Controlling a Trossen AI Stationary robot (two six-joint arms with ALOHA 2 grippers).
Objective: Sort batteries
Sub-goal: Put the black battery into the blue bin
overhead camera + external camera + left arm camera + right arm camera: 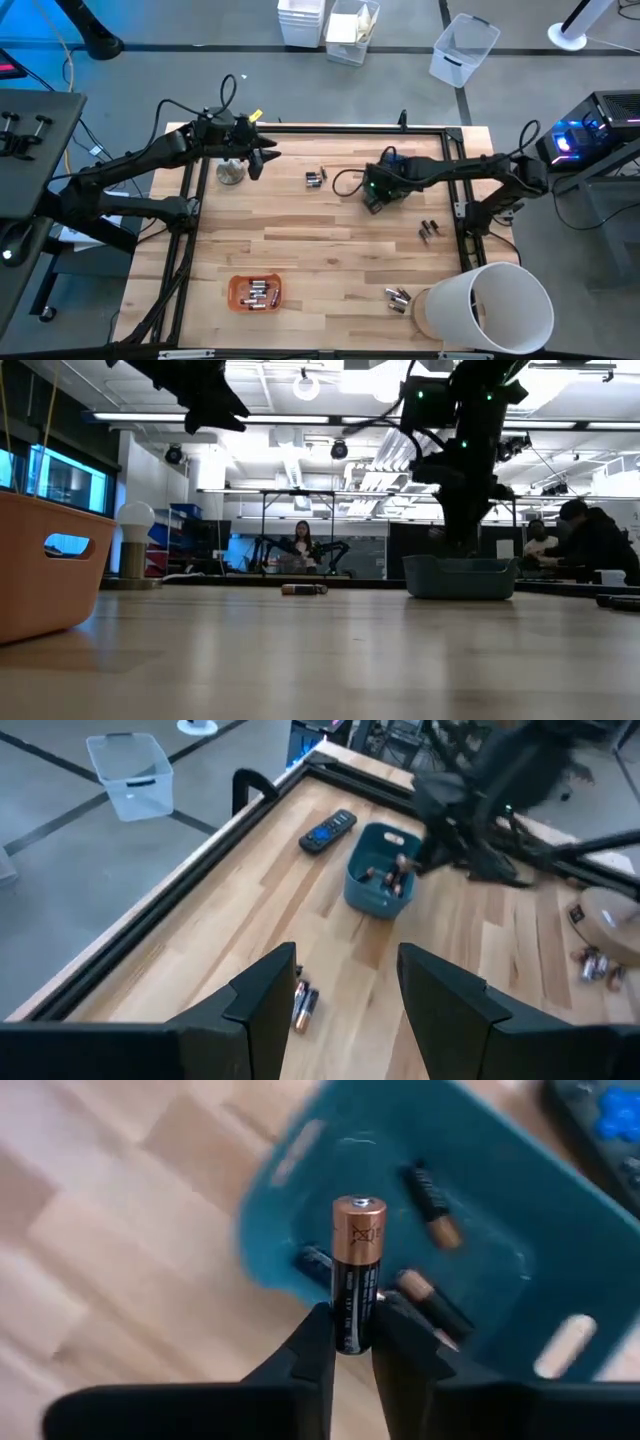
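At the table's left, an orange tray [254, 292] near the front edge holds several batteries [259, 293]. Toward the back, the left gripper [262, 160] hangs above the wood beside a small lamp with a round bulb, its fingers [267, 992] spread apart with nothing between them. Just past them a few loose cells [316, 179] lie flat on the boards, close together.

Further right, the right gripper [350, 1342] is clamped on one battery [355, 1270], held by its black lower end so the copper top stands free; its long axis runs straight out from the fingertips. It is poised over the teal bin [378, 880], where a few more cells [430, 1192] lie at mixed angles. The right arm hides most of that bin from above. A dark remote [327, 830] lies just beside the bin.

To the right, two small clusters of batteries [428, 231] rest on the wood, one [398, 297] near a white bucket [490, 305] tipped on its side at the front right corner.
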